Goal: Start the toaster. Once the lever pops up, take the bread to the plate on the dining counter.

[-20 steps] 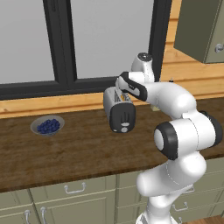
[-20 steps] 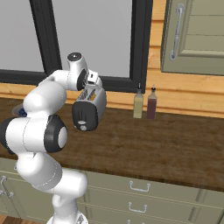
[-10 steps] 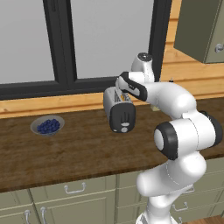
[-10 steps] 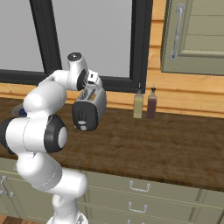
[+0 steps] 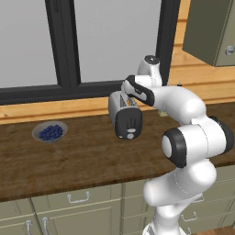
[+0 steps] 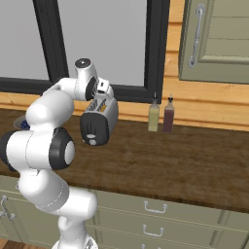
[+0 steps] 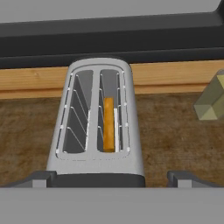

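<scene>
The silver toaster (image 5: 125, 111) stands on the dark wood worktop (image 5: 87, 156) below the window, its black end panel (image 6: 94, 130) facing the robot. The lever on that panel is too small to make out. In the hand view I look down into the toaster (image 7: 98, 127). The orange-tan bread (image 7: 108, 124) stands on edge in the right slot, and the left slot is empty. My gripper (image 7: 113, 178) hovers above the panel end, open, its fingertips (image 7: 41, 177) spread wider than the toaster and holding nothing. The plate and the dining counter are out of view.
A grey bowl of blue berries (image 5: 49, 132) sits to the left on the worktop. Two bottles (image 6: 153, 115) (image 6: 168, 115) stand to the toaster's right against the wooden back ledge. A wall cabinet (image 6: 216, 39) hangs at upper right, and drawer fronts (image 5: 78, 199) run below.
</scene>
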Controlling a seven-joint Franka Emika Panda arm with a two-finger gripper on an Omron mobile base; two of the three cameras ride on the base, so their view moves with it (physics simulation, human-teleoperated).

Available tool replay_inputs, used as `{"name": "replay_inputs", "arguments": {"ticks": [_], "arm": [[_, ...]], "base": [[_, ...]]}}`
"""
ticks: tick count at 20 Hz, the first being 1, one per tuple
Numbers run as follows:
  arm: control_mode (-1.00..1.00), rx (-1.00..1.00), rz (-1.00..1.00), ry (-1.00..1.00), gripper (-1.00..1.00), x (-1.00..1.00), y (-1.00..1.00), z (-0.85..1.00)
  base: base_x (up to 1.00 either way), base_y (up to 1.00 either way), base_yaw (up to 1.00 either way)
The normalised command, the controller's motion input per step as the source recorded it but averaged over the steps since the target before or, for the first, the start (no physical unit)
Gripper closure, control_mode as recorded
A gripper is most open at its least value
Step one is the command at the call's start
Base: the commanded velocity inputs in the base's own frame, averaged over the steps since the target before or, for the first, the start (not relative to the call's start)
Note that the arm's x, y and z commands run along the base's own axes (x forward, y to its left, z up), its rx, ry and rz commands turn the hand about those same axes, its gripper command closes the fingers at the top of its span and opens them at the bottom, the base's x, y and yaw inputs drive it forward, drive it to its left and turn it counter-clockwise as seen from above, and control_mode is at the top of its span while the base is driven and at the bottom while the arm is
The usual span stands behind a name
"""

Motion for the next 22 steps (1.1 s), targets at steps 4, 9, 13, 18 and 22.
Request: {"name": "replay_inputs", "arguments": {"ticks": [4,9,13,18,22], "arm": [[-1.00,0.00,0.00,0.00,-1.00,0.00,0.00,0.00],[-1.00,0.00,0.00,0.00,-1.00,0.00,0.00,0.00],[-1.00,0.00,0.00,0.00,-1.00,0.00,0.00,0.00],[-1.00,0.00,0.00,0.00,-1.00,0.00,0.00,0.00],[-1.00,0.00,0.00,0.00,-1.00,0.00,0.00,0.00]], "base": [[0.00,0.00,0.00],[0.00,0.00,0.00],[0.00,0.00,0.00],[0.00,0.00,0.00],[0.00,0.00,0.00]]}}
